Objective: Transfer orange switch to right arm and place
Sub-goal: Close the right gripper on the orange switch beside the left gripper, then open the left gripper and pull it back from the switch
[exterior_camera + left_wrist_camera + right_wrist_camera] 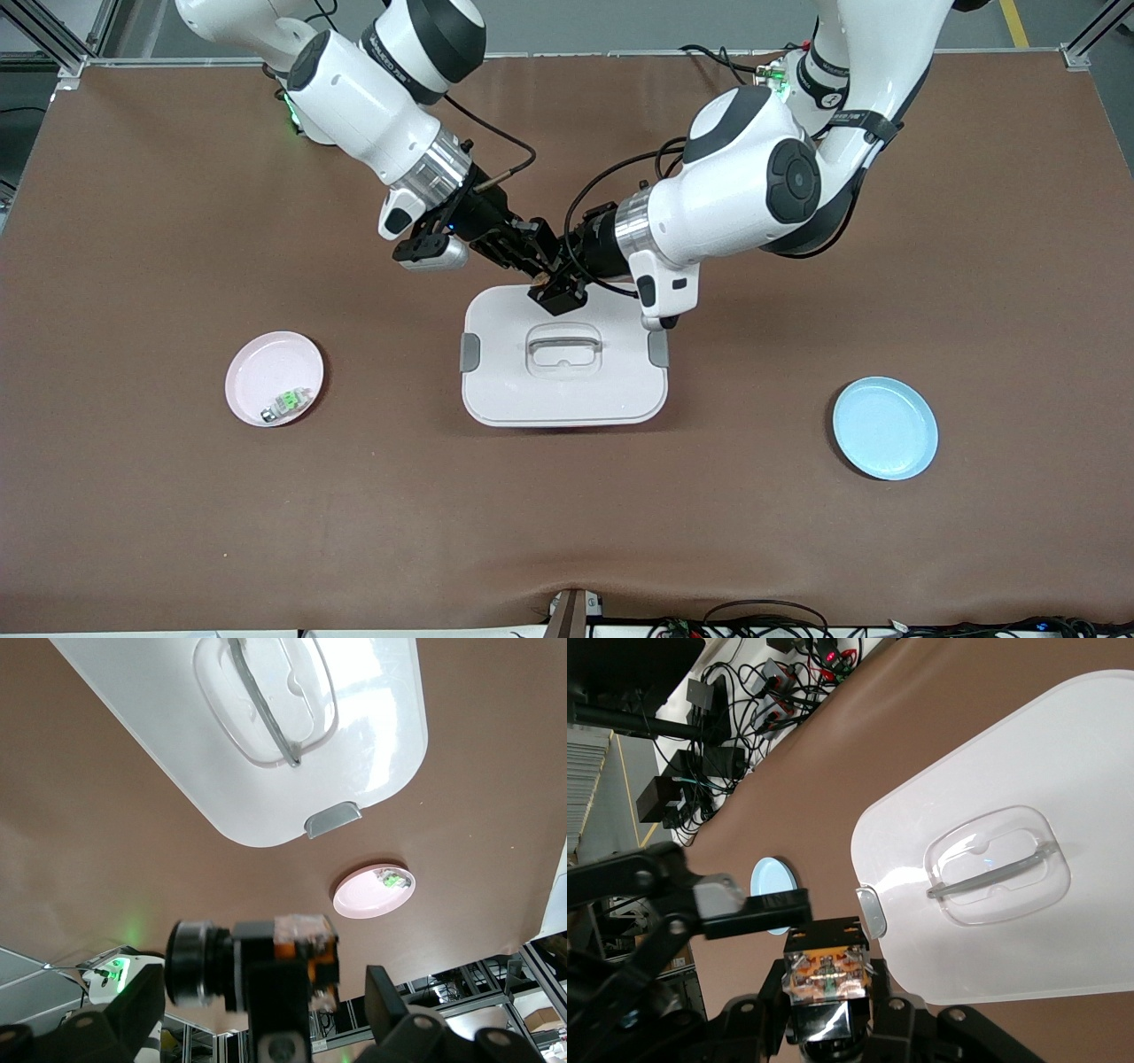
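**Switch at handover above the lid**

Pink plate (273,378) sits toward the right arm's end. Right gripper (534,254) is clamped on the switch (828,971) above the lid's (563,356) edge. Left gripper (560,288) fingers stand wide apart around it. Blue plate (884,428) sits toward the left arm's end.

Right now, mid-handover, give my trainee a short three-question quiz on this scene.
1. True or false: the left gripper is open.
2. Which holds the tiny black-and-orange switch? A) right gripper B) left gripper C) neither
3. Fill in: the small green-and-silver part lies in the ___ round plate.

Both grippers meet over the white lidded box, at its edge nearest the arms' bases. The pale blue round plate lies toward the left arm's end.

Key: 1 true; 2 A; 3 pink.
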Available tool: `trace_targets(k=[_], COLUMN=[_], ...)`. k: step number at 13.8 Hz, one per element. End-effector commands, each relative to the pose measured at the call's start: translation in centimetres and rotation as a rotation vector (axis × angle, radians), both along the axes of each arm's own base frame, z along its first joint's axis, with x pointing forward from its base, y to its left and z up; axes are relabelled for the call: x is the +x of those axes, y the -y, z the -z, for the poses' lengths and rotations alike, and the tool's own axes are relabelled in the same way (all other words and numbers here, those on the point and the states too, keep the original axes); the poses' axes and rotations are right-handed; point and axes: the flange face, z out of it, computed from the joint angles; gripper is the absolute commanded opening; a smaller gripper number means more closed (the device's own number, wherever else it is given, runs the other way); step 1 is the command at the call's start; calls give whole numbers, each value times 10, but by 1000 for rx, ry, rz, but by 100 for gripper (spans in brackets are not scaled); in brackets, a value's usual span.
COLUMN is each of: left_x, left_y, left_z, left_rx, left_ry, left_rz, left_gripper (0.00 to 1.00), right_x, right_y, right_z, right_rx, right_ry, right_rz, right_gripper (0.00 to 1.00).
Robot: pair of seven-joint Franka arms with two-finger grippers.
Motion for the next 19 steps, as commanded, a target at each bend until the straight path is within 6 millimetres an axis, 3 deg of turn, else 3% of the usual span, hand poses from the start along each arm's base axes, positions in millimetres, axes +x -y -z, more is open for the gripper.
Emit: trace_targets(k=[1, 6, 10, 12, 17, 19], left_x=[-1, 11, 30, 28, 49, 58], left_y=[-5, -31, -81, -96, -208, -248], left_z=[-18, -33, -47, -57, -80, -78], left_rx=[12, 144, 291, 368, 477, 520], left_ry=[33, 187, 283, 335, 368, 357], left_rz=[-17, -10, -3, 70, 238, 283], left_gripper=[100, 100, 100, 100, 100, 100], right_x=[6, 15, 34, 41, 63, 71], right_y=[-2, 18, 73, 102, 181, 216], right_z=[-6, 6, 18, 25, 43, 50], right_rx=[-27, -349, -508, -628, -794, -793], right_ry=[-2, 170, 203, 221, 236, 269], right_rz=[-16, -402, -718, -898, -1290, -1423], right_gripper=[0, 0, 0, 0, 0, 0])
